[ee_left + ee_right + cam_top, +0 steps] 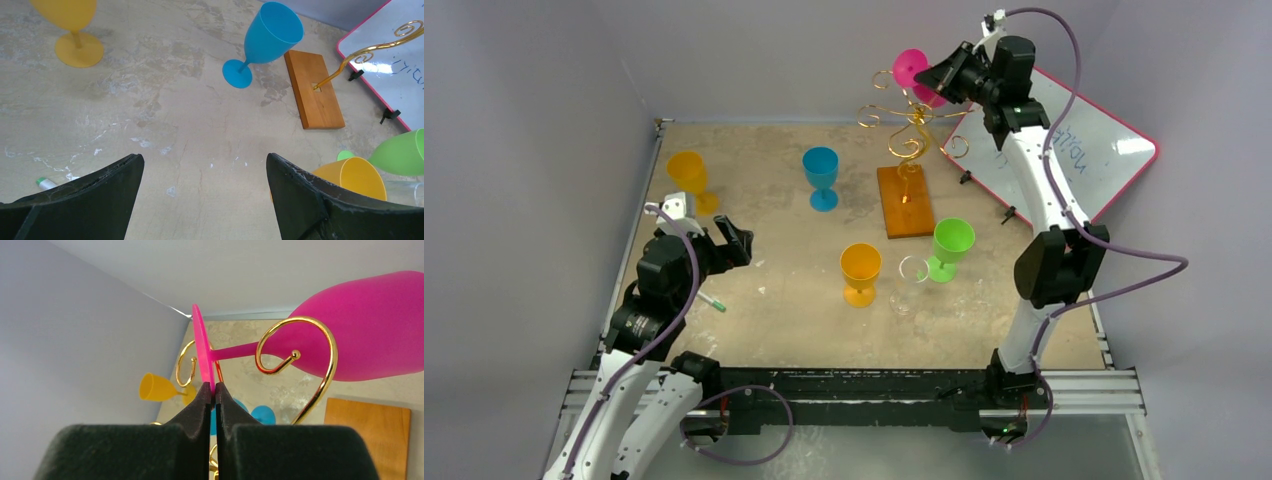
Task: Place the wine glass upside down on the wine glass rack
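My right gripper [932, 80] is raised beside the top of the wine glass rack [911, 130] and holds a pink wine glass [911, 68]. In the right wrist view the gripper [215, 388] is shut on the rim of the glass's flat foot [202, 352]. The glass lies sideways, its stem crossing a gold scroll arm [332, 371] and its bowl [365, 332] off to the right. The rack's wooden base [905, 200] stands on the table below. My left gripper [739, 245] hovers well above the table at the left, open and empty [205, 160].
On the table stand a yellow glass [687, 175], a blue glass [821, 172], an orange glass [861, 268], a green glass [951, 243] and a clear glass [911, 280]. A pink-framed whiteboard [1104, 150] lies at the right. A marker [712, 301] lies near my left arm.
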